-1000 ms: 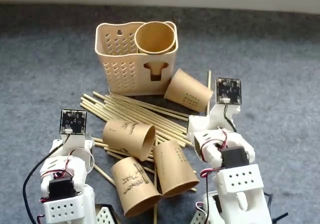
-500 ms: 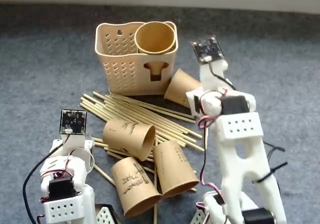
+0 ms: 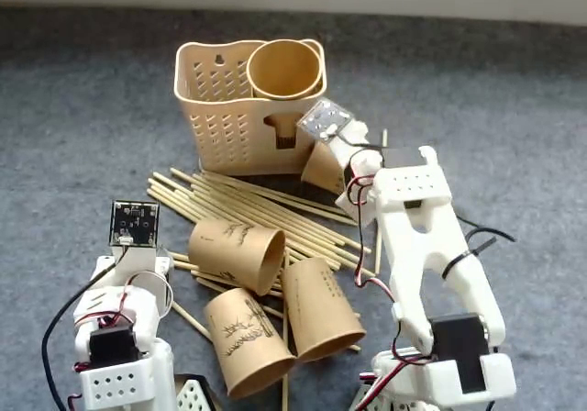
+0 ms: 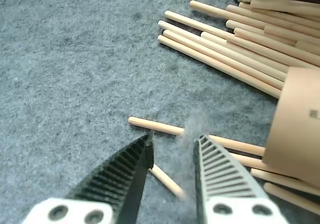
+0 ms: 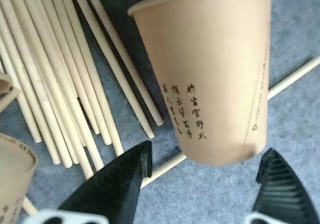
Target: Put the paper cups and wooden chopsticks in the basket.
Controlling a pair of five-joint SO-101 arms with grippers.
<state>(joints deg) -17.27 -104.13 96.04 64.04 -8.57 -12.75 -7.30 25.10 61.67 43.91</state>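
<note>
Mostly left undone, judging from the lay of things. Found the left pincer (image 4: 174,141) narrowly spread and pinching nothing, low over the grey carpeted worktop (image 3: 73,136) above a loose wooden chopstick (image 4: 160,126). Counted three tan paper cups (image 3: 237,253) (image 3: 246,338) (image 3: 316,305) lying on their sides among the pale wooden chopsticks (image 3: 248,205). Noted one upright paper cup (image 3: 284,67) inside the beige perforated plastic basket (image 3: 197,58). Saw the right pincer (image 5: 207,154) spread wide either side of a fourth fallen cup (image 5: 215,69) just beside the basket. Judged four cups and every chopstick yet to go in.

The grey carpet (image 3: 83,108) carries an upright basket (image 3: 220,127), scattered wooden chopsticks (image 3: 257,209) and toppled paper cups (image 3: 237,253).
</note>
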